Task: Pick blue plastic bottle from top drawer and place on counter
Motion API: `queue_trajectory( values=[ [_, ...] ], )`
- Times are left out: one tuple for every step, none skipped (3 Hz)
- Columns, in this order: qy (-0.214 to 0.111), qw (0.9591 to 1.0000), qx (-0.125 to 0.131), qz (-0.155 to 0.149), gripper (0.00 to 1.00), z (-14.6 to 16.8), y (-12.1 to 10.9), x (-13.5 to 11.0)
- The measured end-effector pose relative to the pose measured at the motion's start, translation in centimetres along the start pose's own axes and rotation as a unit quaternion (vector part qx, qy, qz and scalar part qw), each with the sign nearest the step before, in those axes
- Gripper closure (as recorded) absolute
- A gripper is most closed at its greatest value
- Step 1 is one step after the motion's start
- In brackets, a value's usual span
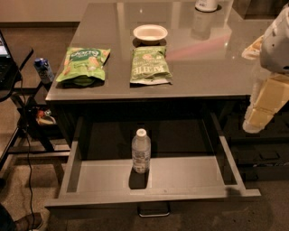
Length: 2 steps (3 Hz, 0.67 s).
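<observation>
The blue plastic bottle [141, 151], clear with a white cap and a pale label, stands upright on the floor of the top drawer [189, 178]. The drawer is pulled out below the counter's front edge, with its metal loop handle [153, 210] at the front. The glossy grey counter [203, 67] spreads above it. My gripper [255, 122] hangs at the right edge of the view, beside the drawer's right side. It is well to the right of the bottle, apart from it, and holds nothing that I can see.
Two green snack bags [83, 65] [149, 65] lie near the counter's front edge, with a white bowl [150, 33] behind them and a white container [206, 5] at the far back. A short blue can [44, 70] and a laptop [6, 58] sit on a stand at the left.
</observation>
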<state>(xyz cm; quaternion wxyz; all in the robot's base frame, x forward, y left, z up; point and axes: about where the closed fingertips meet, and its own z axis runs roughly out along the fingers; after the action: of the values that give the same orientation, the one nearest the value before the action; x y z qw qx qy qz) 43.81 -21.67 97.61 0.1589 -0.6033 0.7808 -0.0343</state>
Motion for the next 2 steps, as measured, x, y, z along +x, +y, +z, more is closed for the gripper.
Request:
queue_trajectory(
  values=[
    [0.0, 1.0, 0.0, 0.0, 0.0, 0.0, 0.0, 0.0],
    [-0.024, 0.9996, -0.016, 0.006, 0.0, 1.0, 1.3, -0.8]
  ],
)
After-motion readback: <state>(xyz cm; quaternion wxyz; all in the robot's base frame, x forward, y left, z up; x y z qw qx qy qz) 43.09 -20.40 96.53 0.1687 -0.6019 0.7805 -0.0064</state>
